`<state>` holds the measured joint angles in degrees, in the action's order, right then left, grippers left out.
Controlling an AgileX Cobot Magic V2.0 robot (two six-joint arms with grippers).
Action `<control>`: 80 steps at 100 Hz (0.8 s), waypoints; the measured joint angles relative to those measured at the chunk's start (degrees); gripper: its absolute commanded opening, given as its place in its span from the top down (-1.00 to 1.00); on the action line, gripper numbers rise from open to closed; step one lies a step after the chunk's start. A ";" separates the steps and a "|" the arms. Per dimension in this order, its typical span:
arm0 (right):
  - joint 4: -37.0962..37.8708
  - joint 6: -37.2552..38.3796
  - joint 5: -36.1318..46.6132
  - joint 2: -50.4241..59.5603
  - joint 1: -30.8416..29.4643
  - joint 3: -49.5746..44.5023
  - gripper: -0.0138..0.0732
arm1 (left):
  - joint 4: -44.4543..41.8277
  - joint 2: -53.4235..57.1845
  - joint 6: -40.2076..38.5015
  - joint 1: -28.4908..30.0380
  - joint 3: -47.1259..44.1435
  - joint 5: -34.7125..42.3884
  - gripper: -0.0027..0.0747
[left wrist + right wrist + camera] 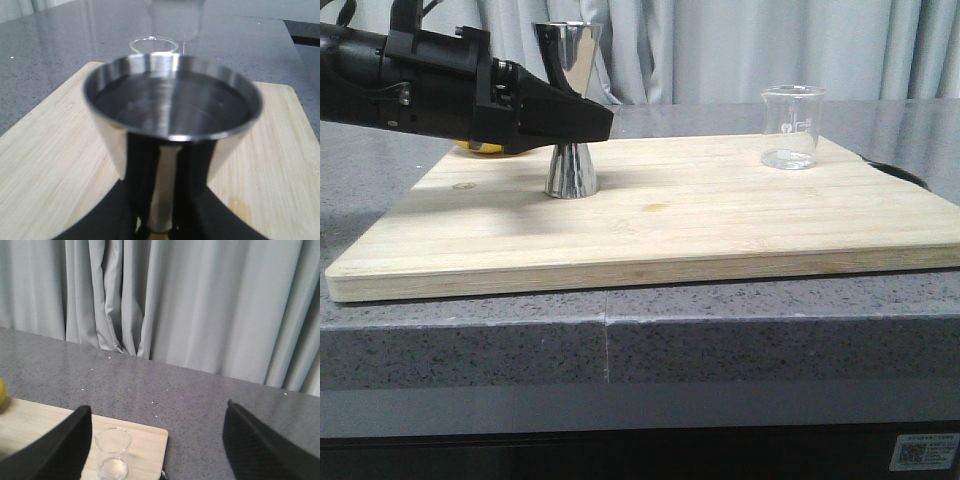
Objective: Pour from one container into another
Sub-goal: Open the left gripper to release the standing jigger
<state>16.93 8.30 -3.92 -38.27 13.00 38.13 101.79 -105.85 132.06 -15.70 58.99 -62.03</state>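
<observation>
The left gripper [582, 125] clamps the steel jigger [570, 110] at its waist, mid-board. The glass beaker [791, 127] stands far right, apparently empty. Right gripper [157, 447] is held wide open, back from it. Likely next: letting go of the jigger.

Jigger [570, 110] is shiny mirror-polished steel, beaker [791, 127] clear glass, board [720, 220] pale matt wood, counter [470, 345] speckled grey stone.
</observation>
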 measured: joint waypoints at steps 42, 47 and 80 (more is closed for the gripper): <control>-0.05 0.00 0.00 0.00 0.00 0.00 -0.45 | 0.00 0.00 -0.37 0.00 0.00 0.56 0.21; -0.05 0.00 0.00 0.00 0.00 0.00 -0.45 | 0.00 0.00 -0.37 0.00 0.00 0.60 0.12; -0.05 0.00 0.00 0.00 0.00 0.00 -0.45 | 0.00 0.00 -0.41 0.00 0.00 0.60 -0.30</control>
<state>16.88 8.30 -3.92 -38.27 13.00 38.13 101.79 -105.85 131.65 -15.70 58.99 -61.43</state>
